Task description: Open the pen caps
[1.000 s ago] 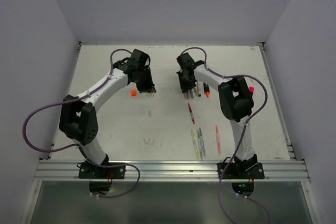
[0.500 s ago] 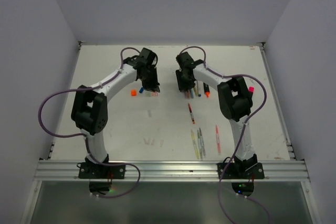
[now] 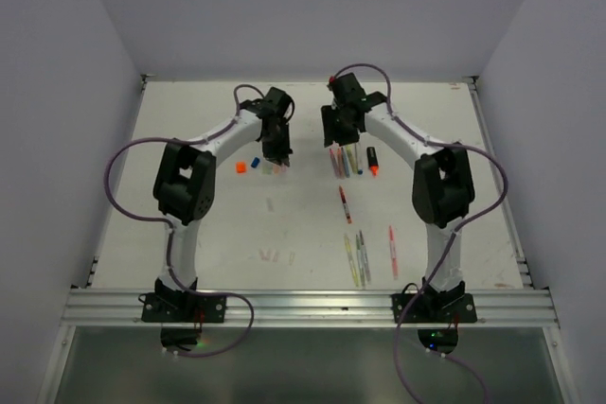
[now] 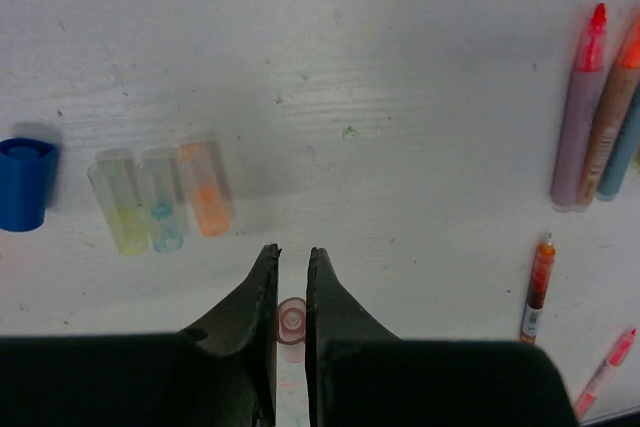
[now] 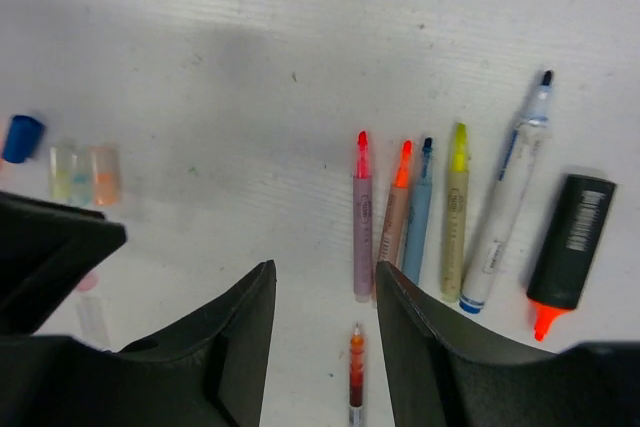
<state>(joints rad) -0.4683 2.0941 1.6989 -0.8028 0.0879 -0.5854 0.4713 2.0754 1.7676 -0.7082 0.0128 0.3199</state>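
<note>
On the left of the surface (image 4: 400, 67), the left arm has swung in toward the middle over the last second. The left gripper (image 4: 291, 252) now hangs just at the right end of the loose pen caps. Its jaws are drawn almost together, and a small pink cap (image 4: 291, 319) is pinched between them. The blue cap (image 4: 25, 185) lies furthest left, apart from the gripper, with three clear caps (image 4: 163, 209) tinted yellow-green, blue and orange side by side to its right. In the top view an orange cap (image 3: 241, 166) sits left of these.

To the right, the right gripper (image 5: 322, 282) was clamped a second ago. It has since spread wide and drawn back toward the far side, and it holds nothing. Below it lies a row of open pens (image 5: 418, 212) with their tips bare, the pink one at the left end. A black highlighter (image 5: 570, 242) lies at the right end.

My reading is that one more pen has just been parted from its cap. The body has been let go into the row, while the cap is not yet set down with the others.

The pink cap is mostly hidden by the jaws, so I cannot tell how firmly it is seated. The pens near the front edge (image 3: 358, 257) are too small to tell whether they are capped. The right arm covers part of the surface on the far right.
</note>
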